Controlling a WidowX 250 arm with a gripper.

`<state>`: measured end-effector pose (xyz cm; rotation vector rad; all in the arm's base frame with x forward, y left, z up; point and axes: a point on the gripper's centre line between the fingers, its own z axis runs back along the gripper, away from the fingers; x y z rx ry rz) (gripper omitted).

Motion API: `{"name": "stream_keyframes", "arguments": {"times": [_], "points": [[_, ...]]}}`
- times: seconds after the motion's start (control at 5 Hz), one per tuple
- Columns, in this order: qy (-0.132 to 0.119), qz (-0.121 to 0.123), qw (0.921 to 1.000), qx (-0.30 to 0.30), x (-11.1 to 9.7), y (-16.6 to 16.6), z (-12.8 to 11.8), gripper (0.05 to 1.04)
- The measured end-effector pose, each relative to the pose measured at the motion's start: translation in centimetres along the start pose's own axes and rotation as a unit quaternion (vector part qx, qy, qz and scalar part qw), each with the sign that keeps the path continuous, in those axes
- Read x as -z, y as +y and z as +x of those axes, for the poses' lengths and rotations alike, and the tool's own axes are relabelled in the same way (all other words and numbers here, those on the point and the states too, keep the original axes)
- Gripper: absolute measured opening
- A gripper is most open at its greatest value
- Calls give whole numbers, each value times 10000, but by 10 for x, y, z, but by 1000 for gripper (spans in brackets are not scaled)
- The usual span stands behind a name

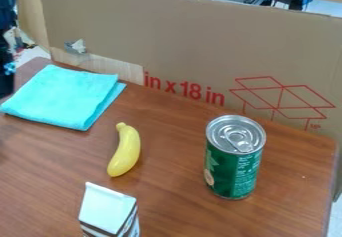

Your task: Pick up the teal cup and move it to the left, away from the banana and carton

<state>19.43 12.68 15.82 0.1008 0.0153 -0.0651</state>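
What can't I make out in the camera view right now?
White carton with dark stripes: base cut off by camera view's bottom edge.
Green metal can: camera view, contents hidden by its closed silver lid; smallest label print too small to read.
Folded turquoise cloth: camera view, inner folds hidden by its top layer.

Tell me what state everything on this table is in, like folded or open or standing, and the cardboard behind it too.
Turquoise cloth: folded, lying flat.
Banana: whole, unpeeled, lying down.
Green can: upright, lid closed, pull tab down.
White carton: top closed; its lower part is cut off by the view's edge.
Cardboard: standing upright behind the table.
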Motion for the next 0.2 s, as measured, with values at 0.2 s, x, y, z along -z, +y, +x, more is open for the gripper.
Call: {"name": "stream_keyframes", "arguments": {"times": [0.2], "points": [[-150, -18, 9998, 105, -7, -27, -5, 1001]]}}
